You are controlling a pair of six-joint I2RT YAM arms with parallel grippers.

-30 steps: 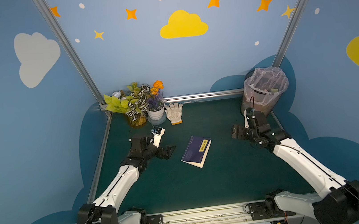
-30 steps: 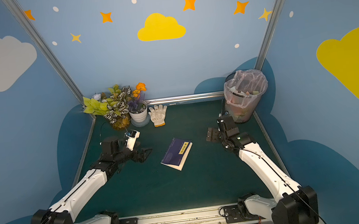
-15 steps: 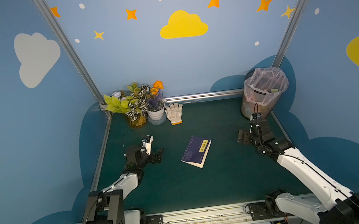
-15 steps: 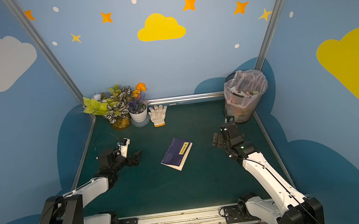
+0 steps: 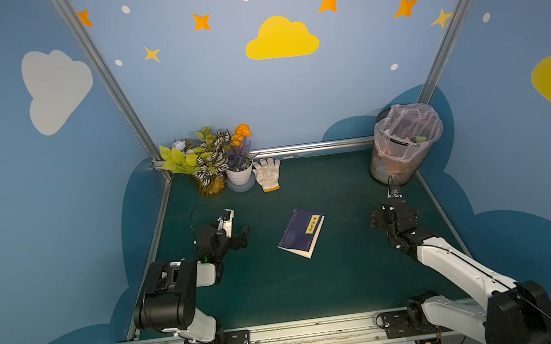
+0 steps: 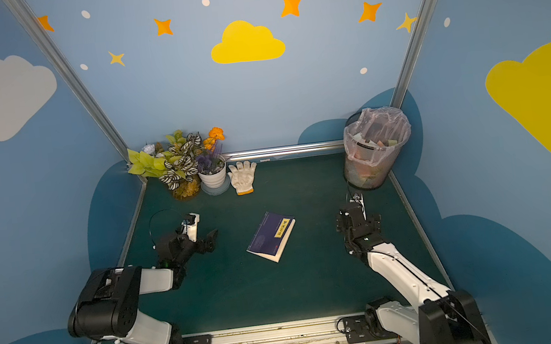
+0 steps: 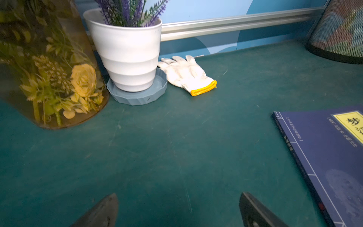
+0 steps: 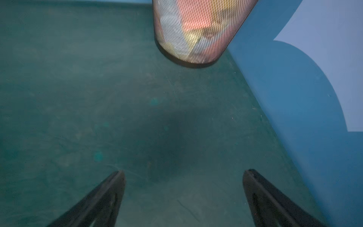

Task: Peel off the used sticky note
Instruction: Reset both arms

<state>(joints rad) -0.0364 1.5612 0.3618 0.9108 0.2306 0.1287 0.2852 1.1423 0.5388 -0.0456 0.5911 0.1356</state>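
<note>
A dark blue book [image 5: 301, 232] lies shut on the green mat in both top views, also [image 6: 271, 236]. Its cover has a yellow panel [image 7: 351, 123] with printed characters. The sticky note is out of view. My left gripper [image 5: 239, 238] hovers low to the left of the book, open and empty, and its fingertips [image 7: 113, 198] frame bare mat in the left wrist view. My right gripper [image 5: 393, 213] sits to the right of the book, facing the bin. It is open too, with only mat between its fingers [image 8: 117, 176].
A mesh waste bin [image 5: 403, 144] with a plastic liner and coloured paper inside stands at the back right corner. Potted plants [image 5: 215, 159], a white pot on a saucer [image 7: 129, 59] and a white glove [image 5: 268, 173] line the back left. Walls enclose three sides.
Both arms have drawn back toward the front rail. The left arm folded up with its gripper slightly farther from the book, and the right gripper moved nearer and rightward. Both stayed open.
</note>
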